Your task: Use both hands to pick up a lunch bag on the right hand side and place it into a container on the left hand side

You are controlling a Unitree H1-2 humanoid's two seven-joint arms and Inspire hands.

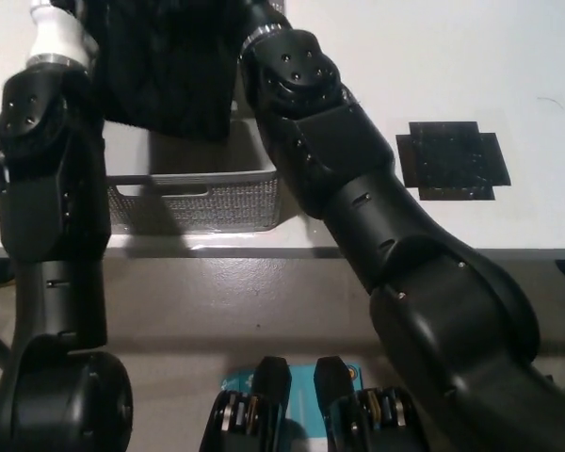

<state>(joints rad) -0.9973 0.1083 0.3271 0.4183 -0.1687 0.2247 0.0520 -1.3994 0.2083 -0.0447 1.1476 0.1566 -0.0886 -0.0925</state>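
The black lunch bag [169,71] hangs in the air at the top left, over the grey mesh container [202,198] on the white table. Both arms reach up to it. My left hand [55,28] shows only as a white wrist at the bag's left edge. My right hand [262,24] meets the bag's right edge at the top of the picture. The bag is carried between the two hands and hides most of each hand. It also covers the far part of the container.
A black cross-shaped patch [454,160] lies flat on the table to the right. The table's front edge [292,250] runs across the middle of the picture. My right forearm crosses over the table beside the container's right wall.
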